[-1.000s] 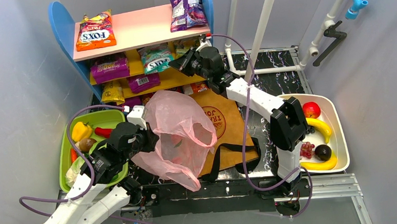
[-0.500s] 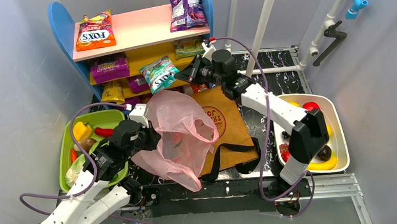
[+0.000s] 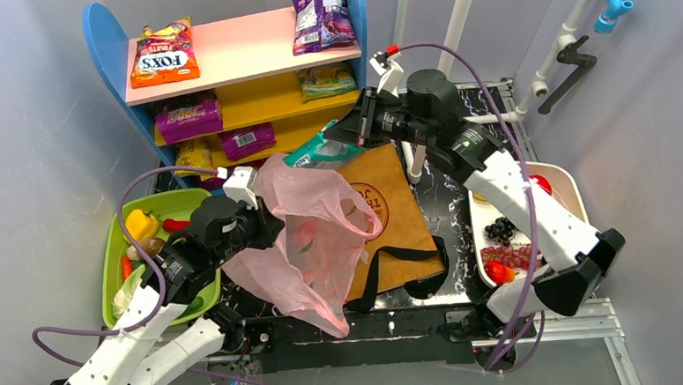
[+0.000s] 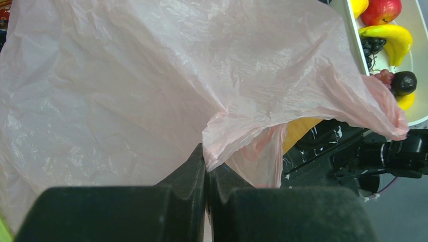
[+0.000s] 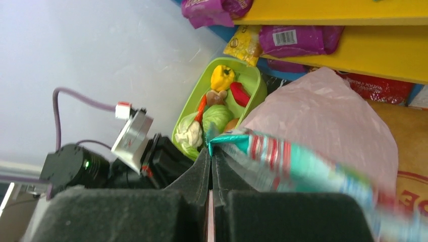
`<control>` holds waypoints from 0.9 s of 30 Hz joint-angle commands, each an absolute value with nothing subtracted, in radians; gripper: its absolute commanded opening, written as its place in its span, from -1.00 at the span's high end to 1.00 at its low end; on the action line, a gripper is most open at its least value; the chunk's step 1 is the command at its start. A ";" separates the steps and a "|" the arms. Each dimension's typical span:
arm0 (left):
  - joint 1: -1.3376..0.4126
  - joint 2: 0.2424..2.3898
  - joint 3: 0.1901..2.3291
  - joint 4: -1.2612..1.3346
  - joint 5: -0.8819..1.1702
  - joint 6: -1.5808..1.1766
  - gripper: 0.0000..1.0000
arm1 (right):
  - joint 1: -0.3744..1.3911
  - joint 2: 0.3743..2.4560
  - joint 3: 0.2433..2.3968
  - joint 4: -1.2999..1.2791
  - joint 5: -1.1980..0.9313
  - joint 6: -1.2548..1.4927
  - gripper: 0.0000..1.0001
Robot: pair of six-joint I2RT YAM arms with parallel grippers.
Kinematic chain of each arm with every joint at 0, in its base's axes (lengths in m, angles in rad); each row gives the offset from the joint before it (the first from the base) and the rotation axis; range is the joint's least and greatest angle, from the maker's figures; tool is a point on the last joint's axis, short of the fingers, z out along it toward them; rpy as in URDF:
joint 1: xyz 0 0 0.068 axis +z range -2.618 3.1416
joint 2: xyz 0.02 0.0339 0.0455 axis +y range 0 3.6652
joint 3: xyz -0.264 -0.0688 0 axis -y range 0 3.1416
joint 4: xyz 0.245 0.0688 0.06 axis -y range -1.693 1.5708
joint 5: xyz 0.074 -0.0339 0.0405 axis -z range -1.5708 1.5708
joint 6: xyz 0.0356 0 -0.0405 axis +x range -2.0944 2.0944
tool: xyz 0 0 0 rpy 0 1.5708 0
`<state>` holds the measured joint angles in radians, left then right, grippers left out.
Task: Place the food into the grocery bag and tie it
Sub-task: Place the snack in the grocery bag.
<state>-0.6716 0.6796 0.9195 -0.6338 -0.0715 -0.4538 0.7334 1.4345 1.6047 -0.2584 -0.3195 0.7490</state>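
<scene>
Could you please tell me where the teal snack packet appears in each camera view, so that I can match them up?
Top external: the teal snack packet is upper centre, held by the right tool just beyond the far edge of the pink bag.
Left wrist: not in it; the pink bag fills most of the view.
Right wrist: pinched at its corner, running blurred toward the lower right.
Shared landmark: the pink bag, seen in all three.

teal packet (image 5: 303,166): motion-blurred in the right wrist view, print unreadable, runs off the lower right corner
pink bag (image 4: 126,75): cut by the left wrist view's top and left edges; no contents visible
brown paper bag (image 3: 391,199): logo partly under the pink bag
white tray (image 3: 476,238): partly hidden under the right arm (image 3: 533,202)
</scene>
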 commanded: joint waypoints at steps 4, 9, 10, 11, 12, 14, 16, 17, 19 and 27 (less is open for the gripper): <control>-0.676 0.715 0.976 -0.621 -0.079 -0.487 1.00 | 0.738 1.277 1.629 -0.373 -0.414 0.664 0.97; -0.675 0.730 0.982 -0.612 -0.080 -0.500 1.00 | 0.757 1.212 1.606 -0.402 -0.480 0.667 0.97; -0.676 0.733 0.982 -0.610 -0.081 -0.502 1.00 | 0.761 1.209 1.609 -0.414 -0.498 0.667 0.97; -0.675 0.736 0.987 -0.609 -0.081 -0.503 1.00 | 0.765 1.210 1.613 -0.428 -0.515 0.665 0.97; -0.675 0.741 0.992 -0.610 -0.081 -0.504 1.00 | 0.770 1.208 1.616 -0.444 -0.532 0.663 0.97; -0.675 0.747 0.998 -0.610 -0.082 -0.505 1.00 | 0.781 1.203 1.614 -0.468 -0.561 0.660 0.97; -0.676 0.751 1.002 -0.608 -0.081 -0.506 1.00 | 0.799 1.194 1.609 -0.486 -0.583 0.660 0.97; -0.675 0.752 1.005 -0.610 -0.082 -0.506 1.00 | 0.809 1.191 1.607 -0.494 -0.590 0.661 0.97; -0.675 0.758 1.009 -0.609 -0.084 -0.506 1.00 | 0.828 1.187 1.605 -0.511 -0.603 0.662 0.97; -0.675 0.789 1.049 -0.611 -0.087 -0.500 1.00 | 0.907 1.185 1.562 -0.480 -0.621 0.707 0.97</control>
<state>-0.6716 0.7803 0.9997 -0.6193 -0.0719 -0.5022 0.8787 1.2095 1.5639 -0.5438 -0.5808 0.6849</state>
